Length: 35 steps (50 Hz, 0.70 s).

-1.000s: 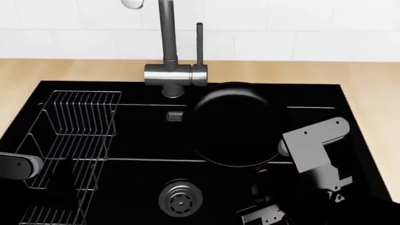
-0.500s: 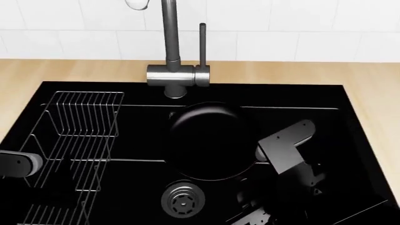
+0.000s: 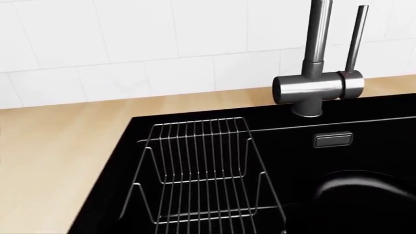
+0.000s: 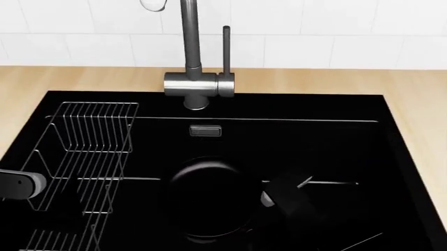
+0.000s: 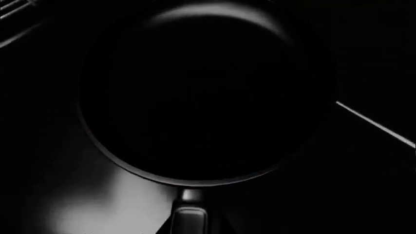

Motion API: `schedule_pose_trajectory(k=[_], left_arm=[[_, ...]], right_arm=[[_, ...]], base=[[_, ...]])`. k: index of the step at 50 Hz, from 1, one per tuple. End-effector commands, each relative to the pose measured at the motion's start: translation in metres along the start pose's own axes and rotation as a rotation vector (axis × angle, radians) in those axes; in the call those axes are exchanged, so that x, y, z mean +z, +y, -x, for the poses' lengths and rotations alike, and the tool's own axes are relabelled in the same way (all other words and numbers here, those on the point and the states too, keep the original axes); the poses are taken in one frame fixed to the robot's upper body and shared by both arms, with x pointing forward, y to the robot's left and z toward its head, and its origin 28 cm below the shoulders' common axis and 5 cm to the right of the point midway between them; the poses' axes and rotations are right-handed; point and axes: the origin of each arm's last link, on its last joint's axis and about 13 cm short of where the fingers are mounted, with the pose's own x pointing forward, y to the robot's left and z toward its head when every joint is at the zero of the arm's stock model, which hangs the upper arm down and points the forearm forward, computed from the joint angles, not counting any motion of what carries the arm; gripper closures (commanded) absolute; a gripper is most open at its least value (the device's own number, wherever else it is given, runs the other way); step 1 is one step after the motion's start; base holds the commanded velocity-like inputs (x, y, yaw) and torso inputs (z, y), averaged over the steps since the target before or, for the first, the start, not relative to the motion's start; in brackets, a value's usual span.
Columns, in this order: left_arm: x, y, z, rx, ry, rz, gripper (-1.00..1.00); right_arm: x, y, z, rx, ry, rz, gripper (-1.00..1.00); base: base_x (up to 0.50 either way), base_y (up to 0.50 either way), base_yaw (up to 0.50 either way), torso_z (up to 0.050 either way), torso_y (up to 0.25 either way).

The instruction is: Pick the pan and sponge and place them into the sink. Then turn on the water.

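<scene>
Black unmarked pan [image 4: 207,201] low inside the sink [image 4: 335,146]

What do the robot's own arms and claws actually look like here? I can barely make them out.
Little of them shows. In the head view, the left arm appears only as a rounded, pale grey metal-looking end with a small dark dot on it. The right arm is a dark, boxy block with a small pale grey edge, almost lost against the black sink. No cables or markings are visible, and neither claw can be seen clearly.
</scene>
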Motion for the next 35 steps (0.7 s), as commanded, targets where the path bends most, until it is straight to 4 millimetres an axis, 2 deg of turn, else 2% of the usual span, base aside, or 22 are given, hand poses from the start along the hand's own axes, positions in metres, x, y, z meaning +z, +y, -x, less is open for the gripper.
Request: schedule_pose_trajectory(k=[1,9,15,16,30,35], left_arm=[[-0.001,0.0,0.0,0.0,0.003,0.0,-1.0],[-0.002,0.0,-0.001,0.002,0.004,0.0,-1.0],[-0.001,0.0,-0.001,0.002,0.003,0.001,-1.0],[-0.001,0.0,-0.001,0.002,0.003,0.001,-1.0],[-0.001,0.001,-0.002,0.0,0.004,0.001,-1.0],[0.0,0.0,-0.002,0.002,0.003,0.0,-1.0]], right_arm=[[0.003,-0.004,-0.016,0.055,-0.02,0.001,1.0],[-0.005,-0.002,-0.023,0.075,0.023,-0.023,1.0],[-0.004,-0.002,-0.023,0.067,0.023,-0.023,1.0],[-0.004,-0.002,-0.023,0.066,0.022,-0.021,-1.0],[-0.004,0.0,-0.02,0.066,0.02,-0.02,-1.0],[0.008,0.001,-0.004,0.048,0.005,-0.021,-1.0]], base=[[0.0,0.0,0.0,0.0,0.0],[0.0,0.0,0.0,0.0,0.001],[0.0,0.0,0.0,0.0,0.002],[0.0,0.0,0.0,0.0,0.0],[0.0,0.0,0.0,0.0,0.0],[0.0,0.0,0.0,0.002,0.0]])
